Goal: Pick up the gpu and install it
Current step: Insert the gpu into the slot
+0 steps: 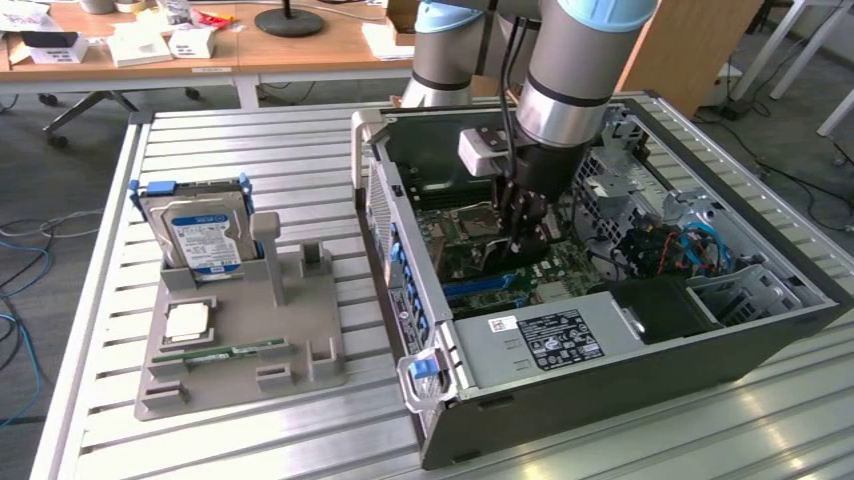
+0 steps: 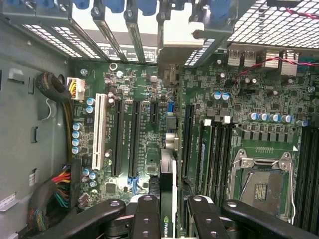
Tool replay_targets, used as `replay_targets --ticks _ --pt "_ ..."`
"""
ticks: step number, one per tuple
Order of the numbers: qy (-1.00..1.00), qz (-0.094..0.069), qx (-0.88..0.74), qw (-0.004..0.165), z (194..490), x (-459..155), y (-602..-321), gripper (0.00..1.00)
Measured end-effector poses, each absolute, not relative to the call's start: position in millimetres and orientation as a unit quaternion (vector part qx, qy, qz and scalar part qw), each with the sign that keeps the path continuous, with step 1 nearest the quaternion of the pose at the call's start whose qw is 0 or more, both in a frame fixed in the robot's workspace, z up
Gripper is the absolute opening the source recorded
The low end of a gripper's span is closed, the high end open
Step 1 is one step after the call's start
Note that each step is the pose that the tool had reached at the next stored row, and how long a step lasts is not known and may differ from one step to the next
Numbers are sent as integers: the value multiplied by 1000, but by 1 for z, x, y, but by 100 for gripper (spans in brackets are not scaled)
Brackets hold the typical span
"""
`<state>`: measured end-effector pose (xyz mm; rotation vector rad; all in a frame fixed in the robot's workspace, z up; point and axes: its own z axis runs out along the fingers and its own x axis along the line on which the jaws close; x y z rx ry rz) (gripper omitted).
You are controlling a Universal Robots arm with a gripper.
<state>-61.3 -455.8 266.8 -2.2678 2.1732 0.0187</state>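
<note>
- As my arm reaches down into the open computer case at the right of the exterior view, on the slatted counter, the work is over the motherboard.
- The gpu is in my tool: jaws partly closed, one finger on each flat face, so I see the card edge-on.
- In the exterior view, tool and card sit at frame centre, low against the board.
- The card's long axis runs parallel to the long black expansion slots and points toward the rear bracket openings. I cannot tell which slot lies beneath it, or whether it is seated.
</note>
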Motion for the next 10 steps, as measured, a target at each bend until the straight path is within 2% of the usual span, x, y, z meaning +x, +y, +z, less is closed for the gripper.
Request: replay_targets --ticks 10 --pt "692 5 -722 1 266 -63 -456 26"
